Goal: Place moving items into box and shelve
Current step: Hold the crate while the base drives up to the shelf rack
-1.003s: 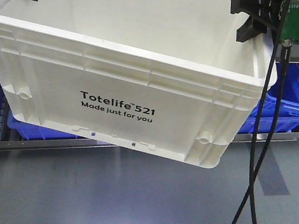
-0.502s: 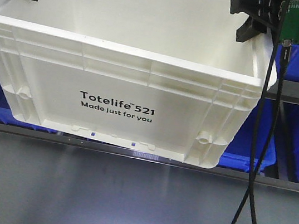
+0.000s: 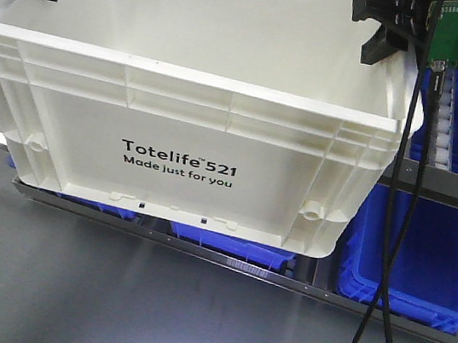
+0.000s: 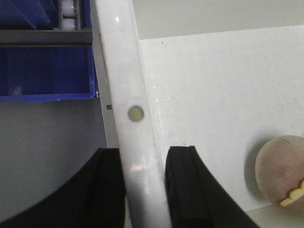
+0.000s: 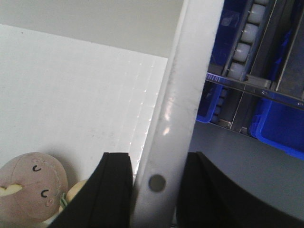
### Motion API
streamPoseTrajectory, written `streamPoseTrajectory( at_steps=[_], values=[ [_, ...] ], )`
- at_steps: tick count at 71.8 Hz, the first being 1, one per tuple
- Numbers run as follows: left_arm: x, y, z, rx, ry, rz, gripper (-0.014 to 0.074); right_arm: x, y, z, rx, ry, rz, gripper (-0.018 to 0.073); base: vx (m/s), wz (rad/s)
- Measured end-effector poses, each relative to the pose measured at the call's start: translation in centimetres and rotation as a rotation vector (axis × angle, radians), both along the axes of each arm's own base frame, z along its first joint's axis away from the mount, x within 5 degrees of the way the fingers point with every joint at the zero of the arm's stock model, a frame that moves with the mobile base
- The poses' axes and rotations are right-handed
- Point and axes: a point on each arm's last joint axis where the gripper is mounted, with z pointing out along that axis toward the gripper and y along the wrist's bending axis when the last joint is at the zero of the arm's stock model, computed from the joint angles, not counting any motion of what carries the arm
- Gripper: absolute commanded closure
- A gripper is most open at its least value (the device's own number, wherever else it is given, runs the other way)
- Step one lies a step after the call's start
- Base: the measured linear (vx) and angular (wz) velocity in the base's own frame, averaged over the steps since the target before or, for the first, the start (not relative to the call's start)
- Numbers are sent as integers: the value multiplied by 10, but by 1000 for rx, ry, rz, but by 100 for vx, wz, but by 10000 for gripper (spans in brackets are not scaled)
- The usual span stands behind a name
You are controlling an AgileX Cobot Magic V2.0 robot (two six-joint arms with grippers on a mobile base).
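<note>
shelving is in hand: left gripper (image 4: 145, 190) and right gripper (image 5: 156, 190) are clamping the box (image 3: 218, 127) rims. i am expecting a level slide onto the upper-right rack (image 3: 455, 190).

Glossy grey floor (image 3: 105, 308) from 4 to 8 o'clock, catching soft light. Metal rack (image 3: 224, 260) across centre; blue bins (image 3: 431, 262) at 3 o'clock, white rollers (image 3: 443, 126) at 2.
</note>
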Motion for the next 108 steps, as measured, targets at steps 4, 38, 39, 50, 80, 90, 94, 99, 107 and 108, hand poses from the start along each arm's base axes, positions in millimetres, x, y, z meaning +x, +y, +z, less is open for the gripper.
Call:
streamPoseTrajectory(
  at_steps=[4, 38, 39, 50, 80, 90, 94, 99, 107, 108],
  values=[
    [0, 0, 0, 0, 0, 0, 614, 0, 0, 0, 0, 0, 0, 571, 21, 16],
    [0, 0, 0, -1, 0, 0, 614, 0, 0, 0, -1, 0, 0, 571, 22, 5],
    [0, 0, 0, -1, 0, 0, 614, 0, 0, 0, -1, 0, 0, 571, 19, -4],
    [0, 0, 0, -1, 0, 0, 614, 0, 0, 0, 0, -1, 0, 571, 18, -7],
    [0, 0, 0, 0, 0, 0, 614, 0, 0, 0, 0, -2, 0, 571, 12, -14],
    [0, 0, 0, 0, 0, 0, 614, 0, 0, 0, 0, -2, 0, 571, 5, -18],
    [0, 0, 0, -2, 0, -1, 614, 0, 0, 0, 0, -2, 0, 571, 4, -15],
    [0, 0, 0, -2, 0, -1, 614, 0, 0, 0, 0, -2, 0, 571, 4, -15],
    [0, 0, 0, -2, 0, -1, 614, 0, 0, 0, 0, -2, 0, 571, 4, -14],
    [0, 0, 0, -2, 0, -1, 614, 0, 0, 0, 0, -2, 0, 571, 3, -13]
  ],
)
